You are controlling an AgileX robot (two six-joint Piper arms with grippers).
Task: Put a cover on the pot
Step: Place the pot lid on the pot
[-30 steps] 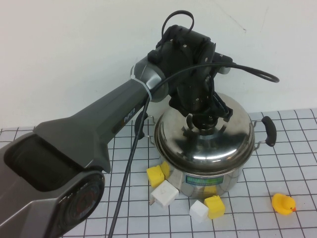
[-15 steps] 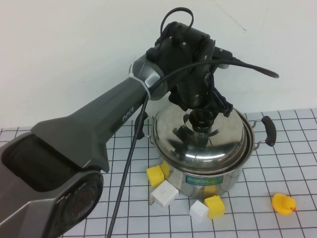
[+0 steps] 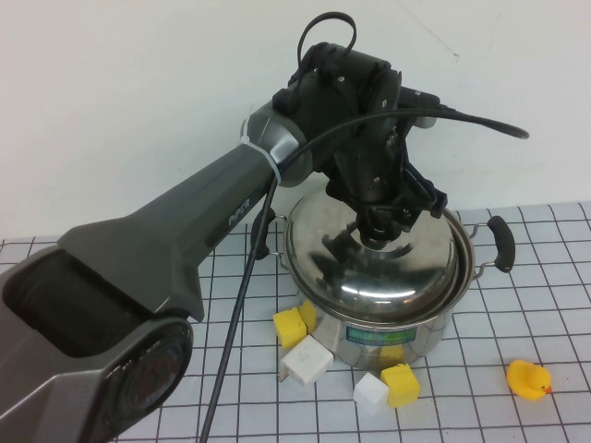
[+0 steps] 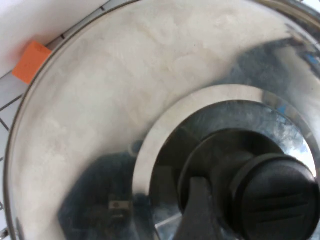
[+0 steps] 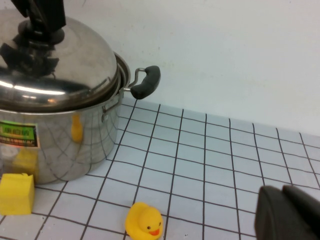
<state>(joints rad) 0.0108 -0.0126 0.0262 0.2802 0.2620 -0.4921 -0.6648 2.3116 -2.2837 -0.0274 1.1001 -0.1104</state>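
The shiny steel pot (image 3: 406, 334) with a green-blue label stands mid-table, one black side handle (image 3: 501, 242) on its right. The domed steel lid (image 3: 369, 277) lies over its mouth, shifted slightly to the left, so the pot's right rim shows. My left gripper (image 3: 380, 220) is above the lid, open at its black knob (image 4: 275, 200); one finger (image 4: 197, 210) shows beside the knob. The pot (image 5: 65, 140) and lid (image 5: 60, 75) also show in the right wrist view. My right gripper (image 5: 287, 212) is shut and empty, over the table to the pot's right.
Yellow blocks (image 3: 290, 326) (image 3: 400, 384) and white blocks (image 3: 306, 362) (image 3: 370, 392) lie against the pot's front. A yellow rubber duck (image 3: 528, 378) sits at the front right, also seen in the right wrist view (image 5: 144, 221). The white wall is close behind the pot.
My left gripper has moved slightly up and to the right. The lid now covers more of the pot's left side. Nothing else moved.
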